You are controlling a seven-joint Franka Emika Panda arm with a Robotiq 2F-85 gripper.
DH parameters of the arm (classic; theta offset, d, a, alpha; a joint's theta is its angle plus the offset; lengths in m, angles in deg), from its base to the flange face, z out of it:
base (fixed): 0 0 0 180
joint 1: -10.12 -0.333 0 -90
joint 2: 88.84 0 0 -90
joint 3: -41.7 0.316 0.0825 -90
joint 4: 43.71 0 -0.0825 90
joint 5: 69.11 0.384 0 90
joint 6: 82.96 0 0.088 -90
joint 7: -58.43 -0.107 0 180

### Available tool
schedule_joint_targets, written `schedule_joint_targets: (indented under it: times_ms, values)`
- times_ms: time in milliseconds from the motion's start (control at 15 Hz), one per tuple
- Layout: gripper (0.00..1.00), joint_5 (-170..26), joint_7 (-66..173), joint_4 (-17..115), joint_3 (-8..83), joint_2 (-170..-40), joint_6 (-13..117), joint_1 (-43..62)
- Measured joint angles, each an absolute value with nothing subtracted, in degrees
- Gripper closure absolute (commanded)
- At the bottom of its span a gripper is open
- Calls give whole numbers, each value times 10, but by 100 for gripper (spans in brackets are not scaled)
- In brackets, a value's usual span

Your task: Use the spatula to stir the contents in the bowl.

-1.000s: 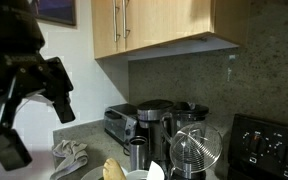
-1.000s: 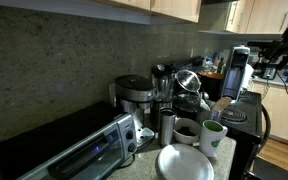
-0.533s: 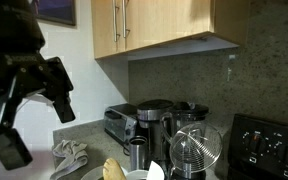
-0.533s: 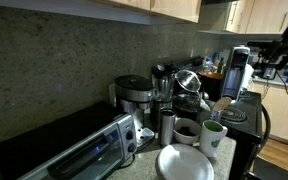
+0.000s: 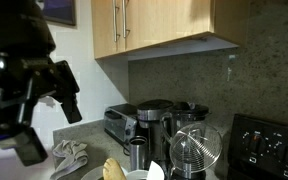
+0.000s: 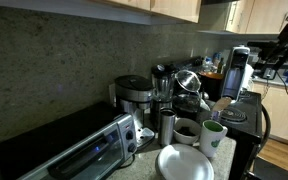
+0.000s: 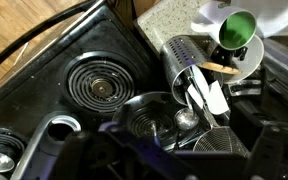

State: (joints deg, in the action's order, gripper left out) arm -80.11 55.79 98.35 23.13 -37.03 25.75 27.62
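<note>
The yellowish-tan spatula (image 5: 112, 170) lies at the bottom edge of an exterior view, just left of the white bowl (image 5: 140, 175), in front of the steel cup (image 5: 137, 153). The bowl also shows in an exterior view (image 6: 184, 163) and at the top right of the wrist view (image 7: 210, 10). My gripper (image 7: 184, 165) is only dark, blurred shapes along the bottom of the wrist view, hanging over the stove and a steel utensil holder (image 7: 184, 58). The jaws are open. It holds nothing that I can see.
My arm looms dark and blurred at the left (image 5: 34, 100) and stands at the far right (image 6: 284, 45). A toaster oven (image 6: 74, 150), coffee maker (image 5: 156, 118), glass carafe (image 5: 195, 150), cloth (image 5: 72, 155), green-filled cup (image 6: 213, 135) and black stove (image 7: 94, 85) crowd the counter.
The blurred arm in the foreground of an exterior view has shifted a little to the right. Nothing on the counter has moved.
</note>
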Motion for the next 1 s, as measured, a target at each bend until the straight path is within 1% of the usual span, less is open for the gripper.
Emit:
schedule_joint_targets:
  times_ms: [467,1000]
  values:
    - [0,-800,556,986,283,-496,342,247]
    - [0,-800,557,971,286,-641,454,247]
